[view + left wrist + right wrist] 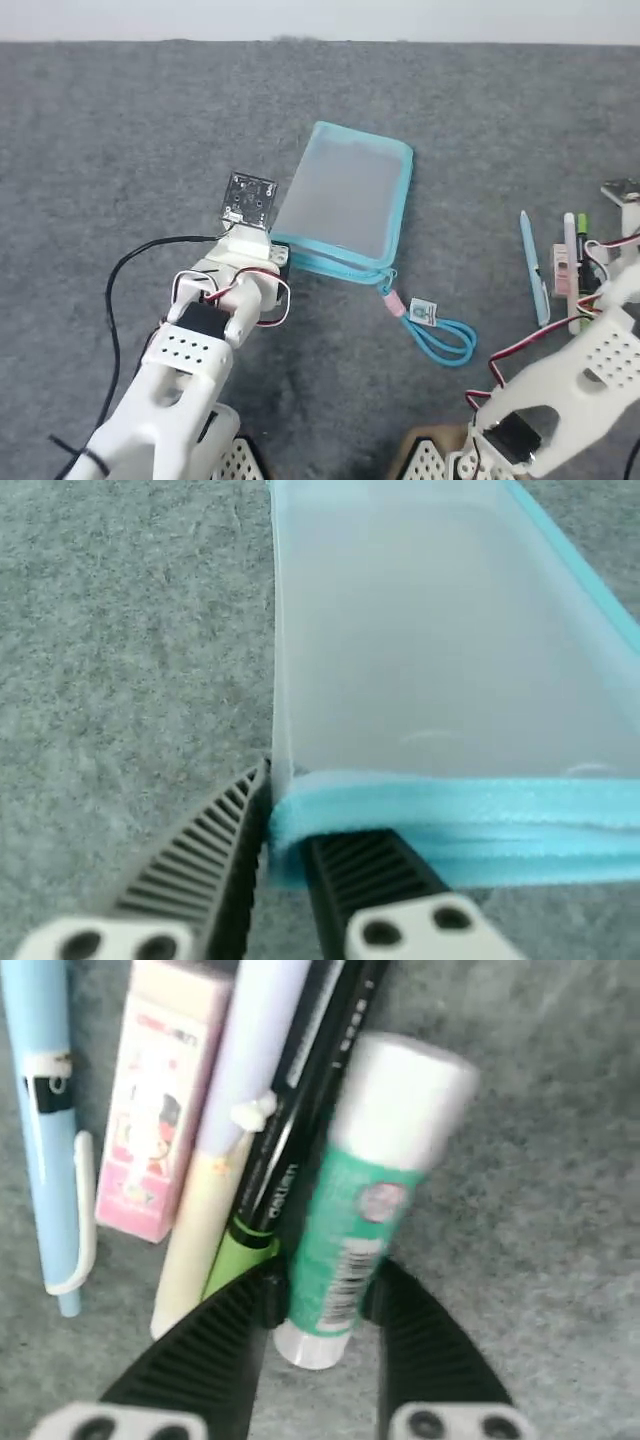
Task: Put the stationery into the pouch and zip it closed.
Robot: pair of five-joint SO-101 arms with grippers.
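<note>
A translucent light-blue pouch lies flat mid-table, its zip edge facing the arms. My left gripper is shut on the pouch's near corner, one finger outside and one finger under the blue edge. At the right lies the stationery: a blue pen, a pink eraser, a lilac-and-yellow pen, a black-and-green pen and a green glue stick. My right gripper is closing on the glue stick's lower end.
A blue strap loop trails from the pouch's zip pull toward the right arm. A black cable runs beside the left arm. Grey felt covers the table, with open room at the far left.
</note>
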